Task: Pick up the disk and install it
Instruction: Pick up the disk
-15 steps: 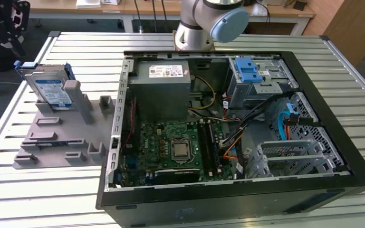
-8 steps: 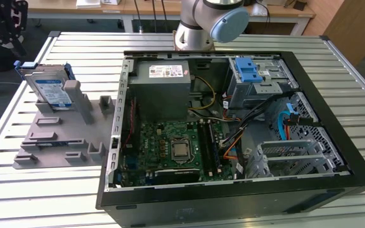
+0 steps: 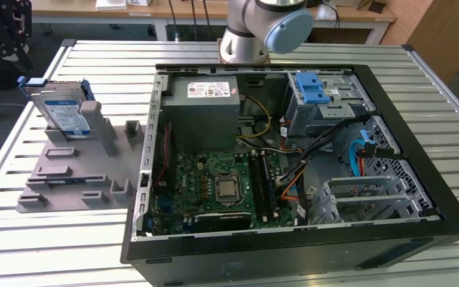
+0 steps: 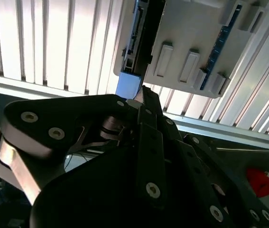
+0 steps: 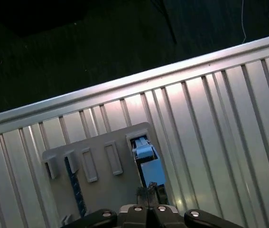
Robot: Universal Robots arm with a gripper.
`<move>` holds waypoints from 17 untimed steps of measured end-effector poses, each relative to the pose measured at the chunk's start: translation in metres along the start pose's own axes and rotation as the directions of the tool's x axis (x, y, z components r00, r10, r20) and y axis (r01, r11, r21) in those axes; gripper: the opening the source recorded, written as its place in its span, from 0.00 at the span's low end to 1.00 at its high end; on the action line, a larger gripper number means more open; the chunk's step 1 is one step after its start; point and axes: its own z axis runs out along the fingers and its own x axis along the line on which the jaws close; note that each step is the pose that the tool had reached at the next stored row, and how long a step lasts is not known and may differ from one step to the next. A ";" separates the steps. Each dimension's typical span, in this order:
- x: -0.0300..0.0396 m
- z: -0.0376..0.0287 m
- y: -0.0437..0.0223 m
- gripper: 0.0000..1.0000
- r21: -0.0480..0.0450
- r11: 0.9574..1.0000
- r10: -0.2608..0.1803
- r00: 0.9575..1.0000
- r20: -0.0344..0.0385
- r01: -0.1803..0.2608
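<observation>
While disk (image 3: 64, 113) stands in grey holder (image 3: 74, 170), gripper (image 4: 142, 97) shut.

arm (image 3: 262, 30) shoulder joint upright; hand (image 4: 143, 94) aimed down, closed up tight, nothing gripped

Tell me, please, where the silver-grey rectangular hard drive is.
The hard drive stands on edge in the grey plastic fixture, at the exterior view's left of the open black computer case.
</observation>
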 end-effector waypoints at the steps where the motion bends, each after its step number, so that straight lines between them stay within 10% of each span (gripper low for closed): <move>1: 0.0000 0.0001 0.0000 0.11 0.000 1.000 -0.018 1.000 0.000 0.018; 8: 0.0000 0.0011 0.0000 0.11 -0.001 0.990 -0.140 0.990 0.000 0.140; 17: 0.0000 0.0011 0.0000 0.29 -0.001 0.990 -0.143 0.990 0.000 0.143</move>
